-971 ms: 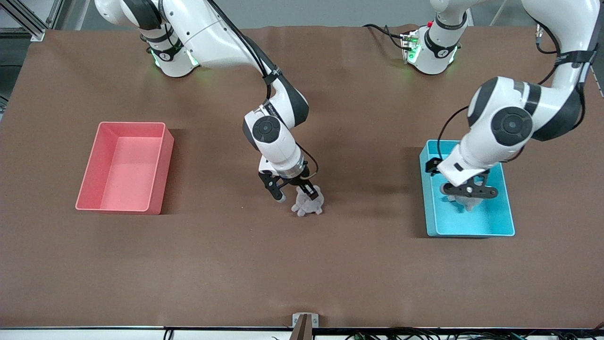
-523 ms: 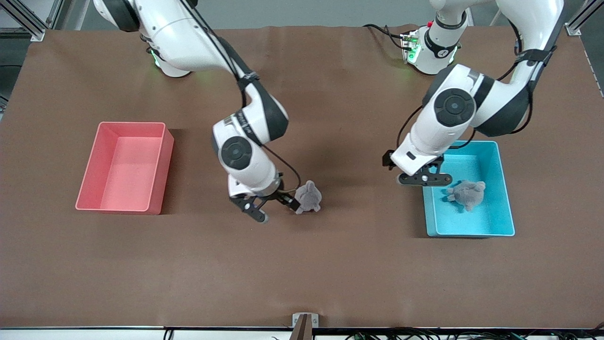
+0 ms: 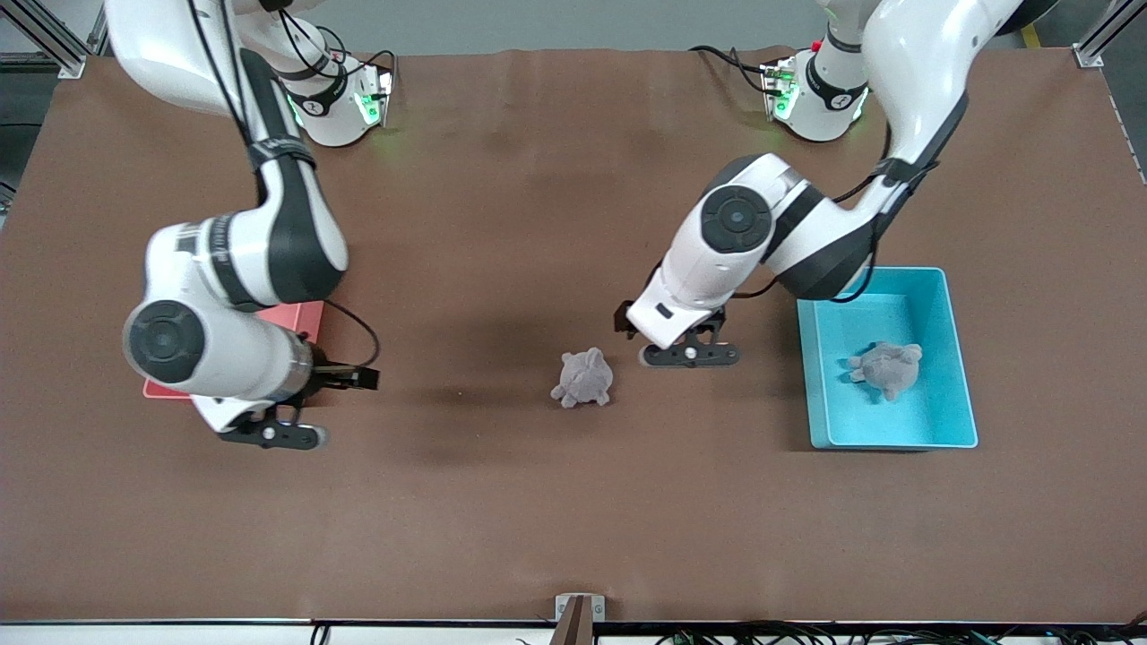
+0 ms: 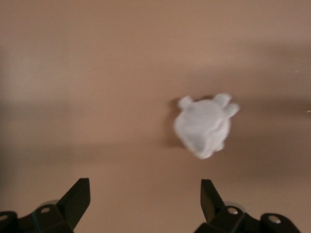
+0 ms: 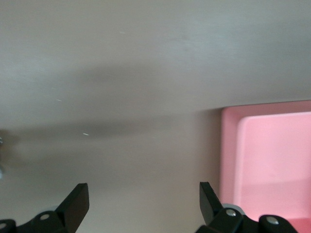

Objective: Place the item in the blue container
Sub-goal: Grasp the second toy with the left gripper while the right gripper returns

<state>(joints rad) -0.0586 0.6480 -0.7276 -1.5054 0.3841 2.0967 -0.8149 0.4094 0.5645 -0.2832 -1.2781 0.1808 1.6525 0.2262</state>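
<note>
Lowest in the front view, my right gripper (image 3: 271, 436) hung over bare brown table (image 3: 573, 520), just off the near corner of the pink bin (image 3: 300, 319), which my own forearm mostly covered. Its fingers stood spread as wide as they go and held nothing. In the right wrist view both fingertips (image 5: 77, 199) showed at the lower edge of the frame with only tabletop between them, and the pink bin (image 5: 272, 160) filled one lower corner.

A little higher in the front view, toward my left arm's end of the table, sat the blue container (image 3: 896, 442). One grey plush toy (image 3: 887, 369) lay inside it on the floor, about mid-length.

Near the centre of the frame a second grey plush toy (image 3: 584, 378) lay on the open table, well apart from both bins and touched by neither gripper.

Just above it in the frame, my left gripper (image 3: 690, 356) hovered over the table between that loose toy and the blue container. Its jaws were fully apart and empty too. The left wrist view showed the two fingertips (image 4: 210, 194) at the lower edge, and the loose toy (image 4: 203, 125) pale against the table, around mid-frame, clear of them.

My two bases stood along the top of the frame.
</note>
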